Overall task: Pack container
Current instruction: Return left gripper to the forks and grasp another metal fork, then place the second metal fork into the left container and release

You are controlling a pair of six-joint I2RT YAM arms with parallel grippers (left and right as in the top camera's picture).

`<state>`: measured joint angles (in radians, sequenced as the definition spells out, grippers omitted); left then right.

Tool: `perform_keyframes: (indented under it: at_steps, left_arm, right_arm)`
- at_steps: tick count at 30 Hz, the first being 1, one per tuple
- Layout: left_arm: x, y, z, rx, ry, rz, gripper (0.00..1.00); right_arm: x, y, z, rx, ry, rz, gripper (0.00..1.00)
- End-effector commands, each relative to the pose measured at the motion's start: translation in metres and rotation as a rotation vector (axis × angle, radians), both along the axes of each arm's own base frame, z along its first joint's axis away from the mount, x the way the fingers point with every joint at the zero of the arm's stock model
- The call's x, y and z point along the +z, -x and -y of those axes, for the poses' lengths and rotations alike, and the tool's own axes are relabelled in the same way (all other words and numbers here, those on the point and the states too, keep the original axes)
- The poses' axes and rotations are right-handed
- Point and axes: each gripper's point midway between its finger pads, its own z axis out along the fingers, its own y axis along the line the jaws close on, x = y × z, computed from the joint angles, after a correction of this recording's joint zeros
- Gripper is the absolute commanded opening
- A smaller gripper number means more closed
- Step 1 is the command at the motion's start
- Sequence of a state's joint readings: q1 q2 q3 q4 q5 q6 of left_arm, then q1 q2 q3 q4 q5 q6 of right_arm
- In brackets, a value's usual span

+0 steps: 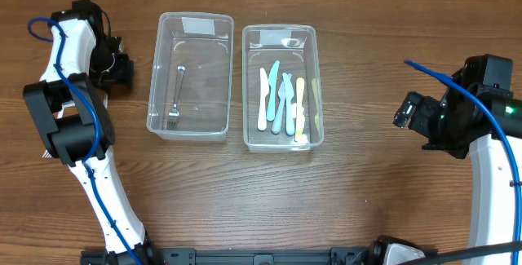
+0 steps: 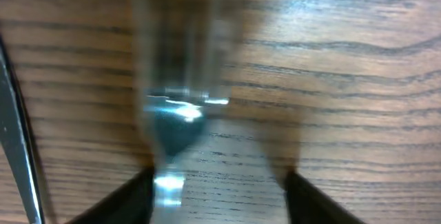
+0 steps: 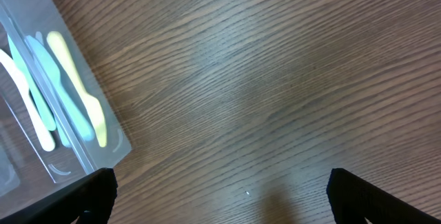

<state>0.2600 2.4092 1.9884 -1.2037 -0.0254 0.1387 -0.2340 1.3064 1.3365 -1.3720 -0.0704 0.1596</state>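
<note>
Label [image 1: 204,27] on the fork tub [image 1: 157,94] was unreadable. Left of it, my left pincer [image 1: 122,71] was partly open; far right, my right pincer [image 1: 403,110] gaped wide.

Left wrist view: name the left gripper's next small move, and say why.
Probably close the left gripper on the blurred metal utensil: it shows between the fingers, and the jaws stand apart, not yet clamped on it.

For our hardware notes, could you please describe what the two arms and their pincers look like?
Both the left arm and the right arm have white shells with black joint housings, and a blue cable runs along each. The left pincer and the right pincer are black and blocky. A small green light seems to glow on the right arm's black section.
</note>
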Motion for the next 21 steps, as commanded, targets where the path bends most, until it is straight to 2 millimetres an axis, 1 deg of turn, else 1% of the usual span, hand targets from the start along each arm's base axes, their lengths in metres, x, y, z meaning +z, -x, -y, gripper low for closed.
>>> perform_keyframes:
  at_steps: [1,3,4,6,11,15,17,20,21]
  left_arm:
    - [-0.019,0.014,0.006,-0.012,0.033,-0.06,0.38]
    - [-0.018,0.015,0.005,-0.012,0.029,-0.064,0.33]
    - [-0.018,0.016,0.002,-0.013,0.012,-0.069,0.27]
    - [-0.018,0.018,-0.002,-0.011,-0.013,-0.08,0.19]
    - [-0.018,0.02,-0.002,-0.009,-0.015,-0.086,0.04]
    - [-0.017,0.019,-0.002,0.007,-0.017,-0.084,0.04]
    - [-0.01,0.019,-0.002,0.026,-0.021,-0.075,0.04]
    - [0.015,0.016,-0.001,0.042,-0.03,-0.035,0.04]
    - [0.03,0.014,0.0,0.044,-0.036,-0.008,0.04]
  right_arm:
    - [0.005,0.0,0.001,0.005,0.015,0.021,1.0]
    - [0.005,-0.001,0.001,0.005,0.015,0.021,1.0]
    - [0.005,0.0,0.001,0.005,0.015,0.021,1.0]
    - [0.005,0.0,0.001,0.005,0.015,0.021,1.0]
    - [0.005,-0.001,0.001,0.005,0.015,0.022,1.0]
    - [0.005,0.0,0.001,0.005,0.015,0.021,1.0]
    - [0.005,0.0,0.001,0.005,0.015,0.018,1.0]
    - [0.005,0.0,0.0,0.005,0.014,0.019,1.0]
    - [0.005,0.0,0.0,0.005,0.014,0.019,1.0]
